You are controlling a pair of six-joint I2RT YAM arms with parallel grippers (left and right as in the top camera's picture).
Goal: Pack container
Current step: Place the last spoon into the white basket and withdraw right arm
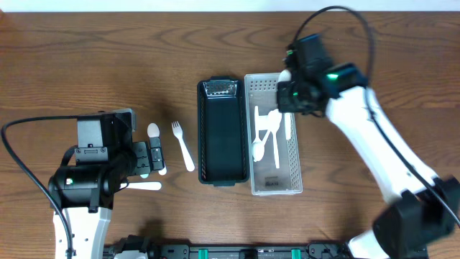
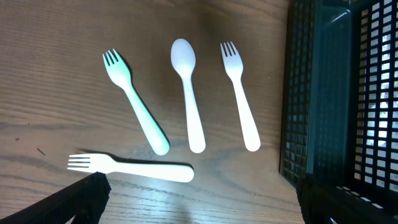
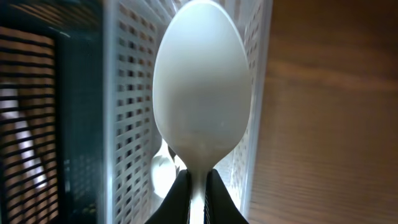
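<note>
My right gripper [image 3: 198, 193] is shut on the handle of a white plastic spoon [image 3: 202, 99], whose bowl points up over the far end of the white perforated container [image 3: 127, 124]. In the overhead view that gripper [image 1: 287, 90] hovers over the container's [image 1: 296, 165] far right part, where several white utensils [image 1: 267, 137] lie. My left gripper [image 2: 199, 205] is open above the table, with a lying fork [image 2: 130, 167] just ahead of it. Beyond that are a fork [image 2: 135, 118], a spoon [image 2: 188, 93] and another fork [image 2: 240, 99].
A dark perforated container [image 1: 202, 144] stands beside the white one, on its left; it fills the right side of the left wrist view [image 2: 311, 93]. The loose utensils [image 1: 182, 144] lie between that container and my left arm. The table is brown wood.
</note>
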